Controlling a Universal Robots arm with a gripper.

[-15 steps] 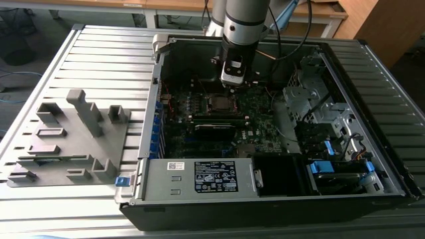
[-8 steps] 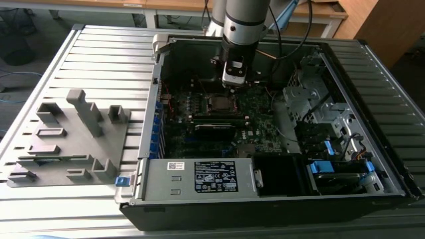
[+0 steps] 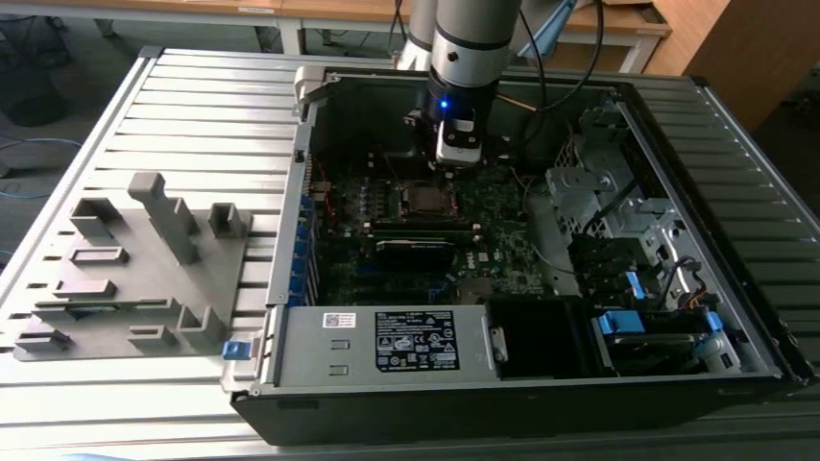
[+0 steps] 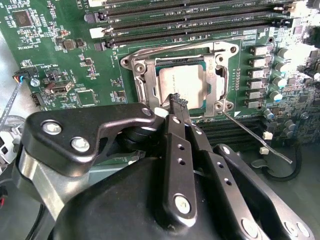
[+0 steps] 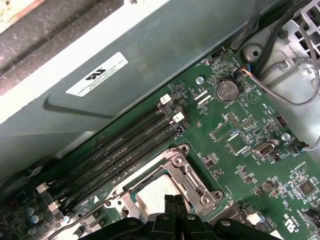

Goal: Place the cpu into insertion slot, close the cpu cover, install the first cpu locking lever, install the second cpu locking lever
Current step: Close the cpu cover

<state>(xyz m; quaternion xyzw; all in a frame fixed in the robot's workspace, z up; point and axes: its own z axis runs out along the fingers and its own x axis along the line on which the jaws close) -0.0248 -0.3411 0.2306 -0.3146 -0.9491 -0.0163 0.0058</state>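
Plainly, a slatted metal table [image 3: 192, 106] is carrying an open computer case [image 3: 513, 408], with a grey fixture tray [image 3: 129, 288] lying beside it on the exterior view's left. The arm [image 3: 474, 38] is reaching down into the far part of the case. Its gripper [image 3: 458, 158] is hanging just above the insertion slot [image 3: 423, 199], near the middle of the green motherboard [image 4: 60, 55]. Long black memory slots [image 4: 190, 22] are running along one side of the socket. The cpu cover [image 4: 212, 82] is lying flat over the socket, and its square opening is framing the cpu [image 4: 182, 82], which is sitting in the slot with its dull top facing up. In both wrist views the gripper [image 4: 177, 102] [image 5: 173, 200] is showing its fingers pressed together, gripping nothing. Their tips are sitting over the edge of the cpu [image 5: 150, 197] and the cover's [image 5: 185, 172] rim, though contact cannot be told. One thin wire locking lever [image 4: 255, 136] is sticking out loose from a corner of the socket, slanting away across the board. Another wire bar [image 4: 175, 48] is lying along the cover's edge next to the memory slots [image 5: 120, 160].
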